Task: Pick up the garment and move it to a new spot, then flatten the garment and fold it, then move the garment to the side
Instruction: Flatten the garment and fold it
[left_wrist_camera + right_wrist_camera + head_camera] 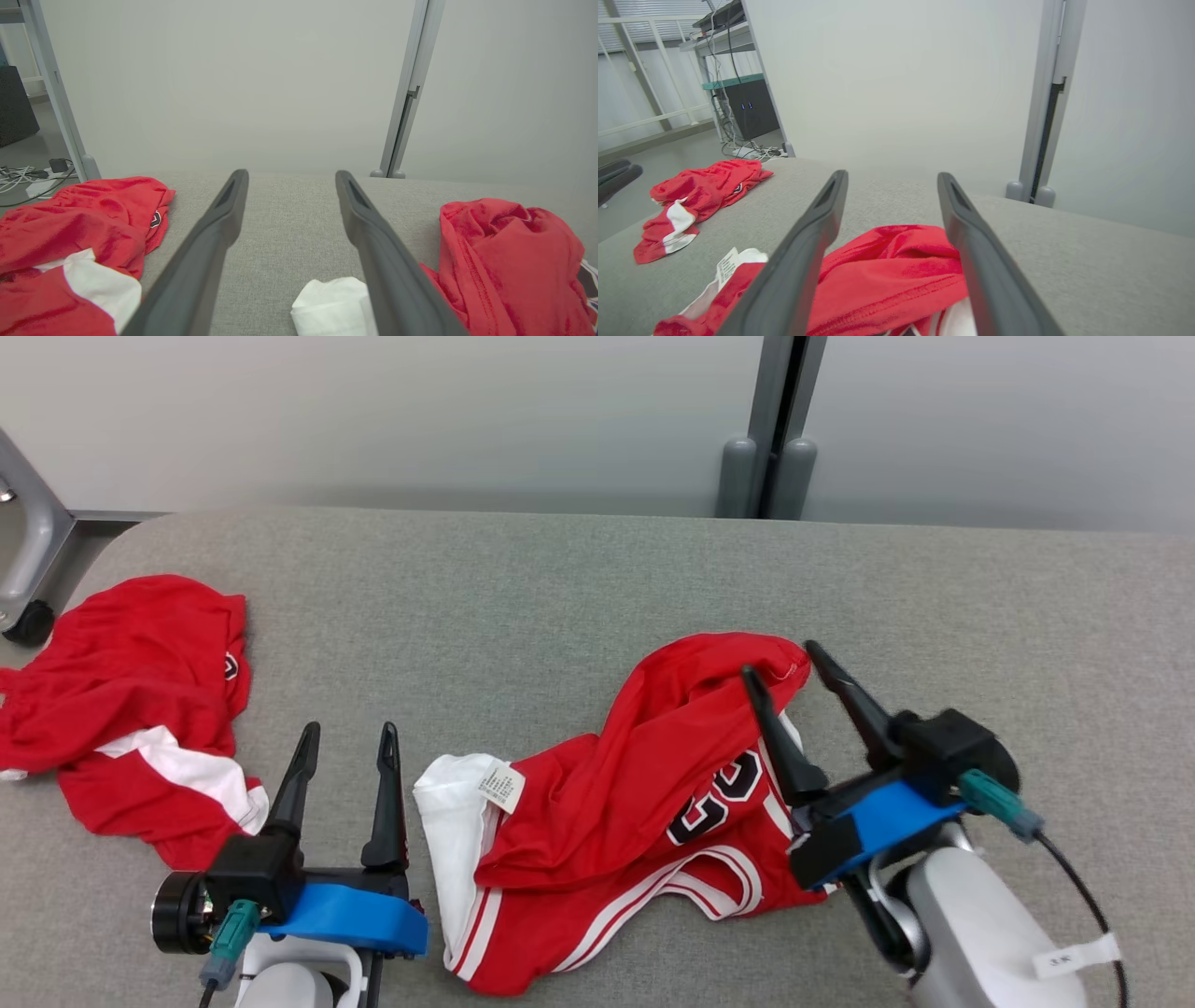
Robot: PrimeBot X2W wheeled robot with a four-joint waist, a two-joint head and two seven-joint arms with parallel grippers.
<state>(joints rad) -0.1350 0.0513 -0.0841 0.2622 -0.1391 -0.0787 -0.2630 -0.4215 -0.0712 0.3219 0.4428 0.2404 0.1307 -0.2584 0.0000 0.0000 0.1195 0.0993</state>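
- Presently, the garment (597,803) — a red jersey with white trim and dark numerals — lies crumpled on the grey table (560,579), toward the near edge, centre to right.
- Its white inner side, bearing a label (501,786), is turned out at the left end, just beside the left gripper (349,733).
- Left gripper: fingers spread, nothing held; it is well above bare table between the two cloths.
- Right gripper (780,661): fingers spread, nothing clamped; tips over the garment's upper red fold — contact cannot be confirmed.
- Second red garment (131,709), with a white panel, lies bunched at the table's left end, well apart from the first.
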